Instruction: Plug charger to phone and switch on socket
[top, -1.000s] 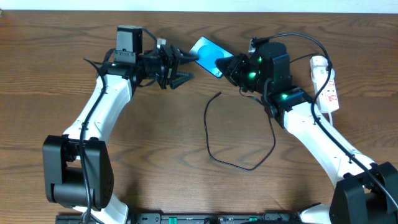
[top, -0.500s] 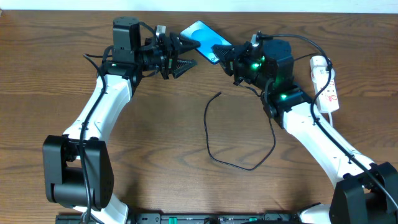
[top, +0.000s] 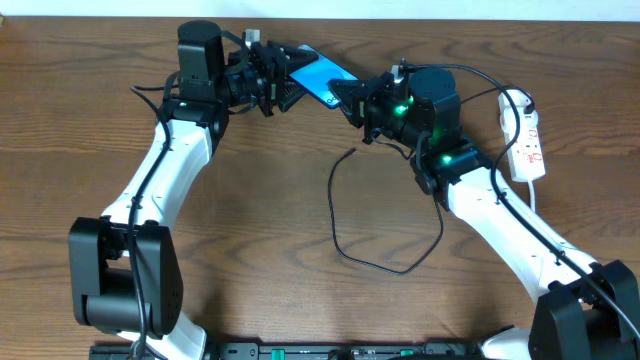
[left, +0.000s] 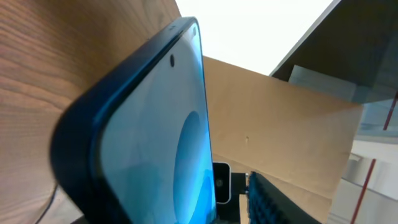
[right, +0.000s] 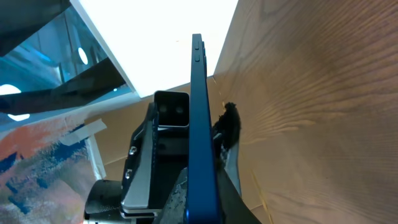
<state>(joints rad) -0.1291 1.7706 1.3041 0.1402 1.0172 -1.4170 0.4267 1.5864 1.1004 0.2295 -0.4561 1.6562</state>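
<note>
**Clerk:** Item one, and where is it?
**Checker:** Slim black-framed smartphone with a bright blue screen (top: 316, 73). It is raised off the brown wooden tabletop (top: 250, 240) at the far middle and tilted. Its long axis runs far-left to near-right between the two arms.

**Clerk:** Holders?
**Checker:** The right arm's fingers (top: 349, 96) are clamped on its near-right end. The right wrist view shows the phone edge-on down the centre. The left arm's fingers (top: 283, 84) are at its far-left end, but whether they grip it cannot be told.

**Clerk:** Item two?
**Checker:** Long thin black charger cable (top: 333, 210), looped on the tabletop. Its small plug tip (top: 352, 152) lies free, to the near side of the right fingers and apart from the phone.

**Clerk:** Item three?
**Checker:** Elongated white power strip with red markings (top: 528, 140), far right, untouched.

**Clerk:** Assessment?
**Checker:** The right arm is nearer the tip but occupied, so one arm probably has to steady the phone while the other fetches the tip.
</note>
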